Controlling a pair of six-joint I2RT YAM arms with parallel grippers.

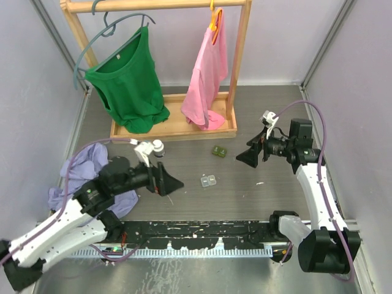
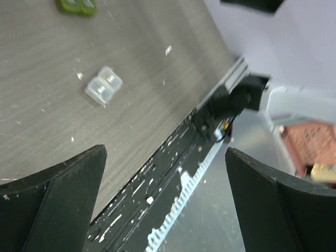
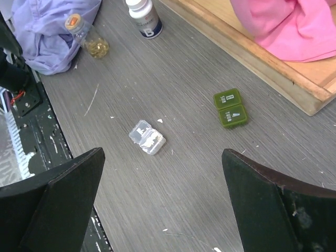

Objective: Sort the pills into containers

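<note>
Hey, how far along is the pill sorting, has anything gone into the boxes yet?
Barely started. Done: nothing visible; the green box and clear box look shut on the table, contents unclear. In hand: nothing, the left hand and right hand are both open and empty. Left: all of it; yellow capsules sit in the small vial near the white bottle.

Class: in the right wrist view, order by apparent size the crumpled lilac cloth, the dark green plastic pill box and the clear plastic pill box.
Largest: crumpled lilac cloth, though partly cropped.
Then: dark green plastic pill box and clear plastic pill box, too alike to rank.
</note>
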